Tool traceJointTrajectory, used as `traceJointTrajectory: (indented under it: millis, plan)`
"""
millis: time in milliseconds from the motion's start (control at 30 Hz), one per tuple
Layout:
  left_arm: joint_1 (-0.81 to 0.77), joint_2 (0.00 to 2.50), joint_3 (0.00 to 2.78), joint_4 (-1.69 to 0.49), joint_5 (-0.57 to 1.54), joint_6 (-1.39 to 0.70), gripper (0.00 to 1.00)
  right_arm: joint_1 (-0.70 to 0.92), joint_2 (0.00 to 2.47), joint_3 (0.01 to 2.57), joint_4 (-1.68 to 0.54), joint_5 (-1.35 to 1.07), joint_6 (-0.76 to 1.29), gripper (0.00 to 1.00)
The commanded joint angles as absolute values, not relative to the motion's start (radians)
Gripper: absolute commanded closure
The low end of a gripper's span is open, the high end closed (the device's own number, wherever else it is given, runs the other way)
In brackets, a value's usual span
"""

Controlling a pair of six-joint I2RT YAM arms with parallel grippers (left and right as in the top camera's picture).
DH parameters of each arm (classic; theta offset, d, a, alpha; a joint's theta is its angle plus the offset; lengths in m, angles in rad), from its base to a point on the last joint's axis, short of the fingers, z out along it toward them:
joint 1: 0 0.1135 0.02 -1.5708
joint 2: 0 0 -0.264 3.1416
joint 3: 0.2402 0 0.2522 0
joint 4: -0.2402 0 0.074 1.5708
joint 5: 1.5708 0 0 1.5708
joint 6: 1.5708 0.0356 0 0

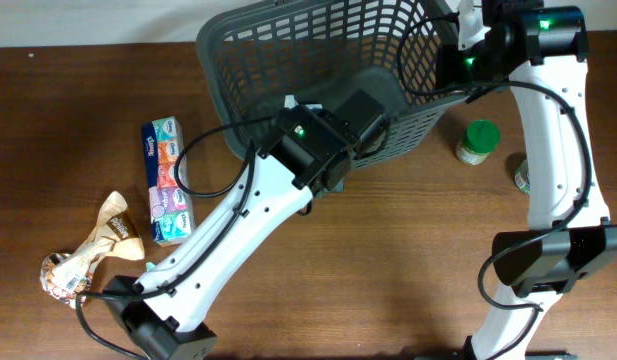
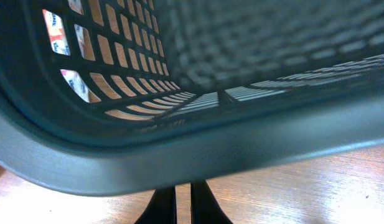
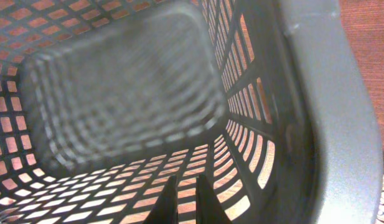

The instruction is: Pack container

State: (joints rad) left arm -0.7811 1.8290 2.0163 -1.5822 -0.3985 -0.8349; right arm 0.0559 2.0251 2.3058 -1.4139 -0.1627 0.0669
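The large dark grey plastic lattice basket (image 1: 288, 50) is tilted; left gripper (image 2: 183, 190) pinches its rim, right gripper (image 3: 187, 186) its wall (both finger pairs nearly touching).

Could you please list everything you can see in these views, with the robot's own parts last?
basket: 1, dark grey, top centre of the table
tissue pack: 1, blue with multicoloured packets, left of the basket
wrapper: 1, tan and white, crumpled, near the left edge
jar: 1, green lid, right of the basket
can: 1, silver, right of the jar, partly hidden by the right arm
table: 1, brown wood, under everything
left gripper: 1, black, shut, at the basket's near rim
right gripper: 1, black, shut, at the basket's far right side, looking into it
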Motion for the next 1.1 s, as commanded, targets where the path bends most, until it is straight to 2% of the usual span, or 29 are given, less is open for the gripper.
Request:
traceJointTrajectory:
  millis: [0,733,1067]
  plan:
    - [-0.754,1.835,2.009,-1.587,-0.416,-0.836,0.98,0.066,2.036,2.313,-1.427,-0.161,0.057,0.96]
    - [-0.73,1.835,2.009,-1.588,-0.436,-0.833,0.98,0.068,2.036,2.313,-1.507,-0.161,0.025,0.96]
    - [-0.668,1.835,2.009,-1.609,-0.439,-0.833,0.98,0.124,2.036,2.313,-1.525,-0.16,0.006,0.96]
